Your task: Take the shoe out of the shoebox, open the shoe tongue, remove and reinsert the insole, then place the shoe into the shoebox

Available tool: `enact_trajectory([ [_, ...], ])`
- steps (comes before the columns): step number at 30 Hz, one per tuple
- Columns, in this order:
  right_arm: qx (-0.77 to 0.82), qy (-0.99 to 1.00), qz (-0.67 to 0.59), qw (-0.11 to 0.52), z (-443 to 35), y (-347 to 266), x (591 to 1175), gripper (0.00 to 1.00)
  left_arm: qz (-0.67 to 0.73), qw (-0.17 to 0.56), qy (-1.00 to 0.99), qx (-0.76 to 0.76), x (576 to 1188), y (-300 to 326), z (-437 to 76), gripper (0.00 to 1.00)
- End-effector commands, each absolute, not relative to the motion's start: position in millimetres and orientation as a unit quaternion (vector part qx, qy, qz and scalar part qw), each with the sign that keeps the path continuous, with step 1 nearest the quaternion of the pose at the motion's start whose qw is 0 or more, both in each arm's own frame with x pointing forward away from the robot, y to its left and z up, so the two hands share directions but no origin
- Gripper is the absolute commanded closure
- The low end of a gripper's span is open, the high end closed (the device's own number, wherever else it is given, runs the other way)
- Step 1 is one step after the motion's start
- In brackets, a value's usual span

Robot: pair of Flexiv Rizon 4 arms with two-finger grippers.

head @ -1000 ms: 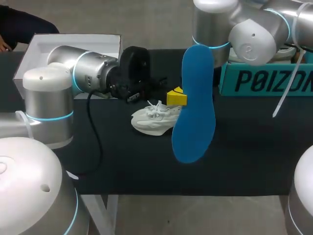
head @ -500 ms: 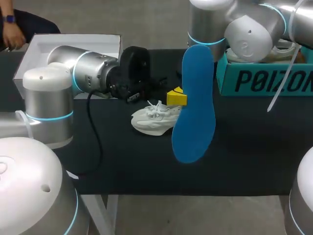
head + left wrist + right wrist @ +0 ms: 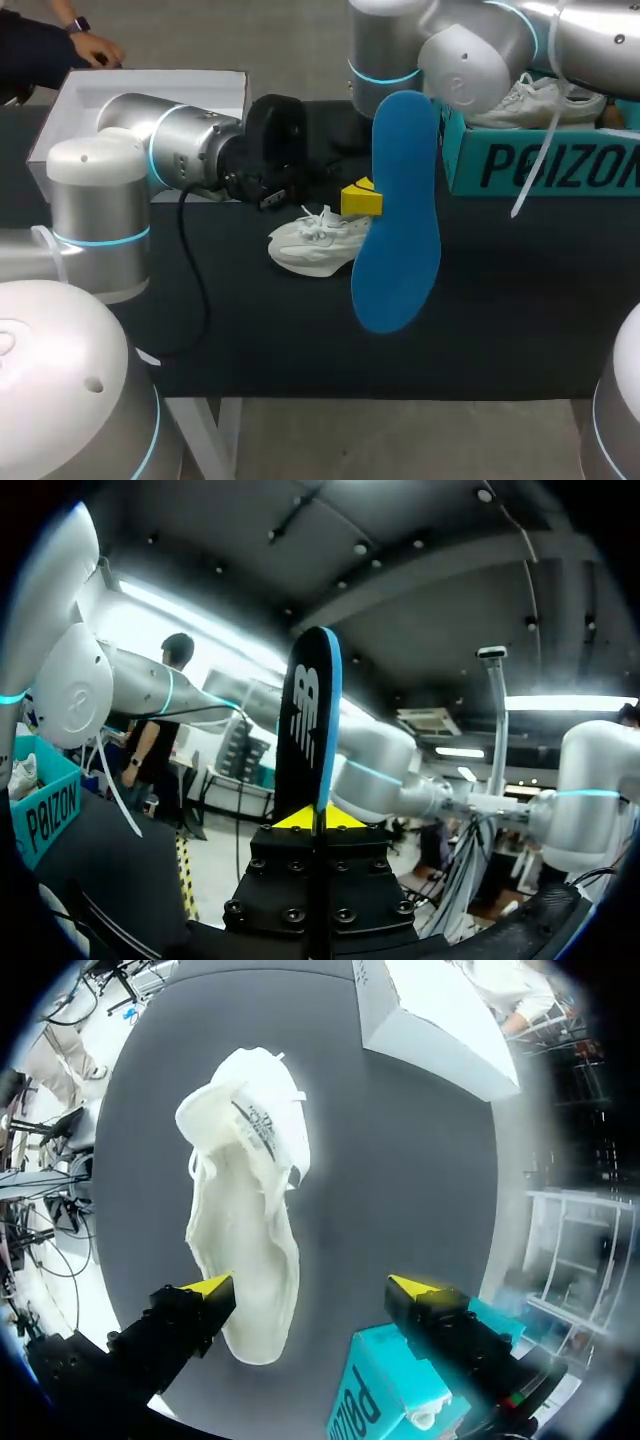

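Shoe [image 3: 312, 243], white, lies on the dark table [image 3: 520, 310] at the frame's centre, its long axis running left to right and its right end hidden behind the blue insole [image 3: 395, 215]. The insole stands on end, its length running up and down the frame. The left gripper [image 3: 360, 197] is clamped on its edge, just above the shoe in the frame. The right gripper [image 3: 310, 1287] is spread wide and holds nothing, and the shoe stretches ahead of it, nearer one finger. The left arm looks nearer for reinsertion, which would need the insole's length turned to match the shoe's
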State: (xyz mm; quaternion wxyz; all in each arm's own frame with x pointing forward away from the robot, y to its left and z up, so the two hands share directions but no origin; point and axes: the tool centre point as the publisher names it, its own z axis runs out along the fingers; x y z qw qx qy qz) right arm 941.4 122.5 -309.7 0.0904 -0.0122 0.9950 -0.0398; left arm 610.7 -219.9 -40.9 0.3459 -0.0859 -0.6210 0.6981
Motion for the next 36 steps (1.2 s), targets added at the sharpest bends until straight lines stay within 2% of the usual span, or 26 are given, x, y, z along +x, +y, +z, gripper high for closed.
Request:
enact_trajectory([
  [1,-0.018,0.996,-0.043,0.074,-325,139,957,0.00,0.698,0.346,-0.621,-0.086,611,-221,-41,1.00],
  [27,0.016,0.999,-0.004,0.034,-385,132,948,0.02,0.698,0.346,-0.621,-0.086,611,-221,-41,1.00],
  [29,0.021,0.999,-0.001,0.034,-386,130,948,0.54,0.698,0.346,-0.621,-0.086,611,-221,-41,1.00],
  [32,0.022,0.999,-0.003,0.034,-385,129,948,0.91,0.698,0.346,-0.621,-0.086,611,-221,-41,1.00],
  [33,0.023,0.999,-0.004,0.034,-385,129,948,1.00,0.698,0.346,-0.621,-0.086,611,-221,-41,1.00],
  [36,0.022,0.999,-0.005,0.029,-383,130,946,1.00,0.698,0.346,-0.621,-0.086,611,-221,-41,1.00],
])
